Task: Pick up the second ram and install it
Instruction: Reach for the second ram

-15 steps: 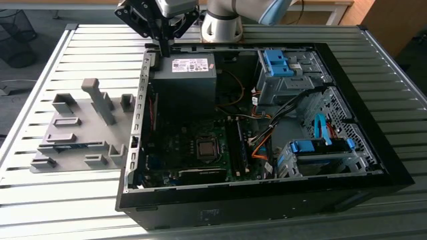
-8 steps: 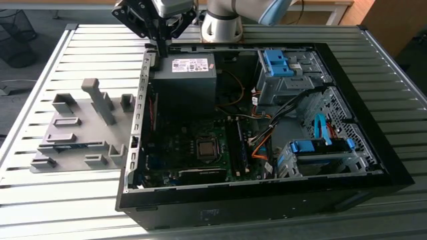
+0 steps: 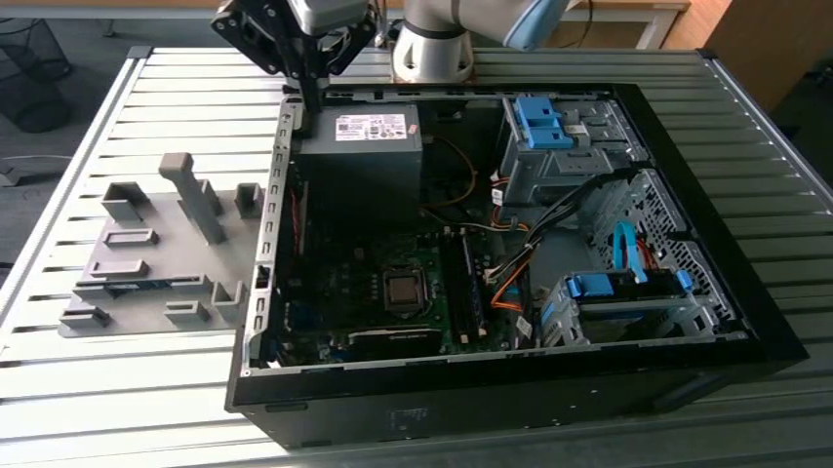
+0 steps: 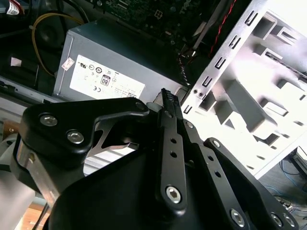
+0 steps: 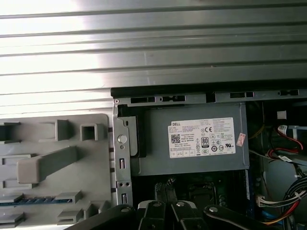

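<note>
The gripper (image 3: pixel 308 97), fingers together and empty, hangs at the case (image 3: pixel 768 322) corner and could bump its wall going for the blue ram (image 5: pixel 29 201).

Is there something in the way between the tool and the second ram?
The ram lies in a slot of the grey fixture; the tool is over the case wall. That wall and a tall fixture block stand between them, but the tool seems higher than both.

label: white sticker (image 5: pixel 201 137) | on: power supply (image 5: pixel 156 143) | shows: barcode, certification marks
</note>
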You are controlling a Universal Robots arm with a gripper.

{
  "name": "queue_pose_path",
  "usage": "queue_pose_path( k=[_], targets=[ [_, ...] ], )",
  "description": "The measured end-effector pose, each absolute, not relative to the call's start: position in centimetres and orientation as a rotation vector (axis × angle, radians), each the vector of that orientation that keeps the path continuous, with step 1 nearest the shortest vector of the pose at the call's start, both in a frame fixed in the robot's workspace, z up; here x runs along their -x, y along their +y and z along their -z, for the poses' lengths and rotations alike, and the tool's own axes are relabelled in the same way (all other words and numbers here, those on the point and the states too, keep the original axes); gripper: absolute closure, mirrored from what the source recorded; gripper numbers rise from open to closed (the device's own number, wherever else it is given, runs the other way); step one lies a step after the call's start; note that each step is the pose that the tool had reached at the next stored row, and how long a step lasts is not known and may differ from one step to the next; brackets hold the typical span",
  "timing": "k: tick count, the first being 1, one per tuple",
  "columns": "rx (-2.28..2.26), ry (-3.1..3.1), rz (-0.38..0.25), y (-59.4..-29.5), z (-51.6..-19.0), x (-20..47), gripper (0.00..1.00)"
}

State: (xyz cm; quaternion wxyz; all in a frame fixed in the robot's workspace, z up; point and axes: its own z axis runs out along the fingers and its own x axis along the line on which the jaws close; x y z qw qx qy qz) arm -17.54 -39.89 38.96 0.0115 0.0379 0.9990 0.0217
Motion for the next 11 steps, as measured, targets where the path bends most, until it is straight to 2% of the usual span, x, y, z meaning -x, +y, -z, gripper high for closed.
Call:
queue_pose_path(
  k=[11],
  targets=[
    [-0.118,3.116,-0.068,-39.89,-38.93,18.23,0.89]
  ],
)
